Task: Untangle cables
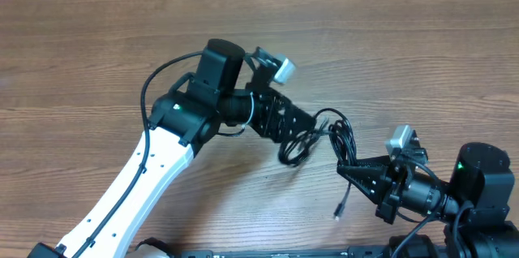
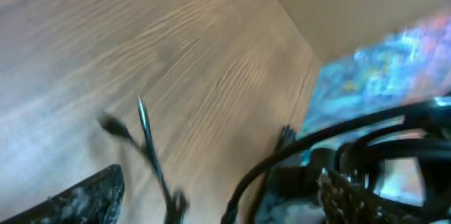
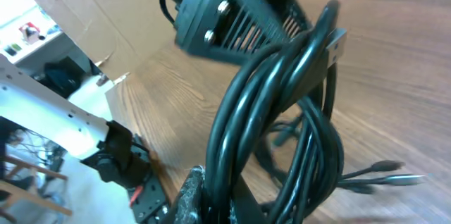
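Glossy, smooth black plastic-sheathed cables (image 3: 236, 118) above a matt, wood-grain table (image 1: 389, 31).

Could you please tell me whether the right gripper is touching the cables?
Touching. The right wrist view shows the cables bunched between the shut jaws of the right gripper and rising straight out of them.

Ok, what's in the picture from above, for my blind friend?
A tangle of black cords hangs above a wooden table. The robot's right tool pinches it at one side, and the left tool is open at the other.
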Available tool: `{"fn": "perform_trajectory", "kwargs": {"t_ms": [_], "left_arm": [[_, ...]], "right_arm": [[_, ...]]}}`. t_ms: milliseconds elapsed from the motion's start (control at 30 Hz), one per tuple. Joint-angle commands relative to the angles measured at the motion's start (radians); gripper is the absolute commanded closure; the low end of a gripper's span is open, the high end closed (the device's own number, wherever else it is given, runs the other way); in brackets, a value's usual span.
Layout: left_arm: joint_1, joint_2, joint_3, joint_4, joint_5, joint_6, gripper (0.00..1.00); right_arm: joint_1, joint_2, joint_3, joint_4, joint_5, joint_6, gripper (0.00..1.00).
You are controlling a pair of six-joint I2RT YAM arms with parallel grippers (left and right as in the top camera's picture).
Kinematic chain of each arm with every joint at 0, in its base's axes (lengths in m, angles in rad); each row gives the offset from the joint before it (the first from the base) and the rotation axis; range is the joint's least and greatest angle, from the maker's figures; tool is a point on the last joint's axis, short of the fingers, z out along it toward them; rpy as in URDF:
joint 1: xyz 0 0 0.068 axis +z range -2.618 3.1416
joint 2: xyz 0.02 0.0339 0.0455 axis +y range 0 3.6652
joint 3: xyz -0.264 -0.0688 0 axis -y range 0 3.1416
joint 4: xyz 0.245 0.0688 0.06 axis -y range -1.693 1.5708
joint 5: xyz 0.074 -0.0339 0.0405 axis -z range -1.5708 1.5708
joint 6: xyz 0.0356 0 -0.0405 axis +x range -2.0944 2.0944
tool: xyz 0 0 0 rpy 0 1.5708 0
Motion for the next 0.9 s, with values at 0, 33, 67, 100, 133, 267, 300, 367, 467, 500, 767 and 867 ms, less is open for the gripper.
{"fn": "perform_trajectory", "kwargs": {"t_ms": [0,33,67,100,133,267,300,367,467,500,767,867], "left_arm": [[-0.054,-0.031,0.013,-0.006,0.032,0.379,0.11],[-0.069,-0.032,0.013,-0.006,0.036,0.431,0.12],[-0.081,-0.033,0.013,-0.004,0.050,0.468,0.12],[-0.089,-0.033,0.013,0.001,0.067,0.489,0.12],[-0.095,-0.033,0.013,0.009,0.090,0.500,0.12],[-0.095,-0.033,0.013,0.037,0.216,0.536,0.12],[-0.096,-0.033,0.013,0.044,0.234,0.536,0.12],[-0.098,-0.033,0.013,0.050,0.236,0.536,0.14],[-0.101,-0.033,0.013,0.049,0.241,0.534,0.29],[-0.101,-0.033,0.013,0.049,0.245,0.528,0.36],[-0.100,-0.033,0.013,0.085,0.315,0.504,0.96],[-0.085,-0.033,0.013,0.140,0.297,0.396,0.96]], "right_arm": [[-0.001,-0.009,0.014,0.013,-0.039,0.087,0.96],[-0.001,-0.009,0.014,0.013,-0.040,0.100,0.96],[-0.001,-0.009,0.014,0.012,-0.042,0.114,0.96],[-0.001,-0.009,0.014,0.012,-0.043,0.121,0.96],[-0.001,-0.009,0.014,0.013,-0.042,0.134,0.96],[-0.001,-0.009,0.014,0.031,-0.052,0.174,0.96],[-0.001,-0.009,0.014,0.042,-0.071,0.182,0.96],[-0.001,-0.009,0.014,0.068,-0.119,0.185,0.96],[-0.001,-0.009,0.014,0.088,-0.147,0.189,0.96],[-0.001,-0.009,0.014,0.088,-0.147,0.189,0.96],[-0.001,-0.009,0.014,0.083,-0.142,0.191,0.96],[-0.001,-0.009,0.014,0.060,-0.104,0.192,0.96]]}}
